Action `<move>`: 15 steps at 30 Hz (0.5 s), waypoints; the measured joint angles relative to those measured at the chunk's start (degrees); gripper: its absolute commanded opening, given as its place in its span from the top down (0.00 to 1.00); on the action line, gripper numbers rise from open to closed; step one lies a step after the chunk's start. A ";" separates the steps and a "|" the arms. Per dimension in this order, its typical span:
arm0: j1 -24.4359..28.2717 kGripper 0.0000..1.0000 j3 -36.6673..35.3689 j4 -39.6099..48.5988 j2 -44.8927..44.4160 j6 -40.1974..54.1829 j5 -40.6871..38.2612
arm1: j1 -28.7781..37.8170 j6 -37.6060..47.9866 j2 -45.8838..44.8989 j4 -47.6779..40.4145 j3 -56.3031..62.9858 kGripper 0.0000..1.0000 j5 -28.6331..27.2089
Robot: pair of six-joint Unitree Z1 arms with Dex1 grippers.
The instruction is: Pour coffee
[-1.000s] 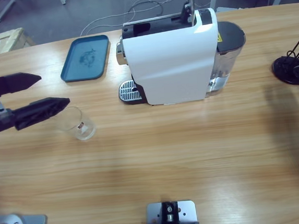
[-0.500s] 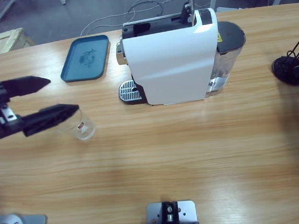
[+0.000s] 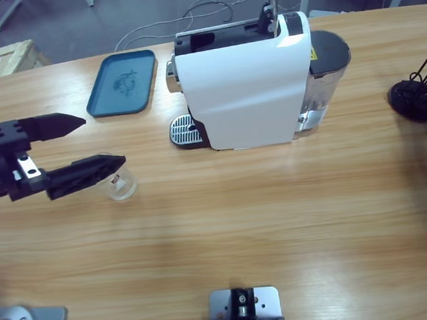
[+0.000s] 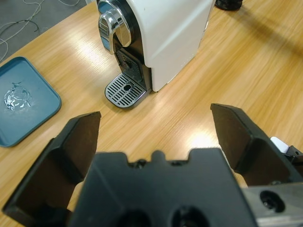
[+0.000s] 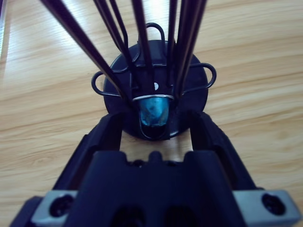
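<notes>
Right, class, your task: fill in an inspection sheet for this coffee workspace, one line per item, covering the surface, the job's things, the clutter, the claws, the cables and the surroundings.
Surface: long light wooden table, no spills seen.
Job's things: white box-shaped coffee machine with a rounded metal drip grate; clear empty drinking glass standing apart from the grate; no coffee seen.
Clutter: blue rectangular plastic tray; black wire capsule rack holding one blue capsule.
Claws: left claw open, one jaw over the glass; right claw open, at the rack's base.
Cables: white cables on the floor behind the table.
Surroundings: grey floor; wooden crate at the table's left end.
</notes>
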 measured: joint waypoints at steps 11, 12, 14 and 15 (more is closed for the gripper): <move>0.00 0.01 0.00 0.00 0.00 -0.54 0.07 | -0.31 -1.18 1.97 -2.10 0.01 0.83 0.00; 0.00 0.01 0.00 0.00 0.00 -0.70 0.22 | -0.37 -1.23 2.10 -2.18 0.01 0.83 0.00; -0.01 0.01 0.00 0.00 0.00 -1.07 1.08 | -0.41 -1.38 2.37 -2.32 0.01 0.85 0.00; 0.00 0.01 0.00 0.00 0.00 -1.25 1.71 | -0.46 -1.53 2.47 -2.35 0.01 0.97 0.00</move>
